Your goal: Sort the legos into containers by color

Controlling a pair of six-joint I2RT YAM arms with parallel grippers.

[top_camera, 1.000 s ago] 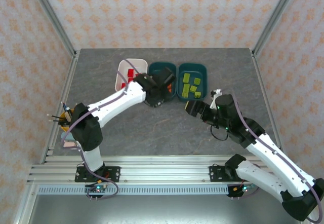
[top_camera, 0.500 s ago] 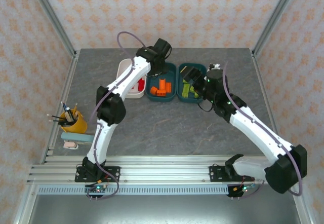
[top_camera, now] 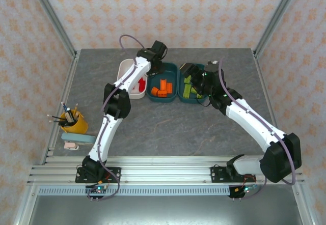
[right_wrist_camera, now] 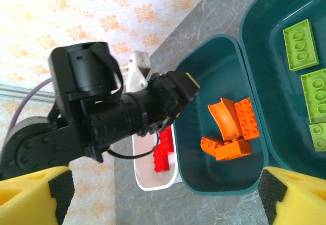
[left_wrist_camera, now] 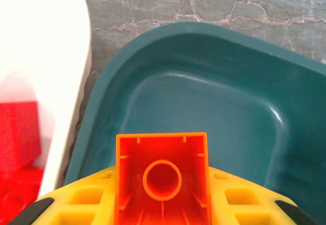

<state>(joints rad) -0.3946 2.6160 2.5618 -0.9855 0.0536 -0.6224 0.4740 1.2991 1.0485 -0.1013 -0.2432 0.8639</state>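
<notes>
- My left gripper [top_camera: 155, 67] is pinching an orange brick [left_wrist_camera: 162, 179] between its yellow fingers. The brick's hollow underside faces the wrist camera, so the studs point down and away.
- The brick hangs over the far left corner of the middle teal tub [left_wrist_camera: 214, 31], inside the rim. That is the relation that counts: the target lies straight below the grip, not off to a side.
- The tub floor under the brick is bare. The other orange bricks [right_wrist_camera: 232, 128] lie heaped toward the tub's near end, so I judge there is nothing to land on or knock.
- The white tub [left_wrist_camera: 46, 57] with the red bricks [right_wrist_camera: 164, 151] sits just beside, on the left of the wrist view. Its wall is close to the brick, and a drift that way would drop orange among red.
- The middle tub's long axis runs away from the arm bases, and the brick is at its far end. If I want more margin, I would shift toward the near end and away from the white tub.
- My right gripper [right_wrist_camera: 164, 194] is spread wide with nothing between its fingers. It hangs over the right teal tub [right_wrist_camera: 270, 97], where the green bricks [right_wrist_camera: 300, 44] lie.
- The left arm is the one in position, and I judge the next move to be a plain release from it.
</notes>
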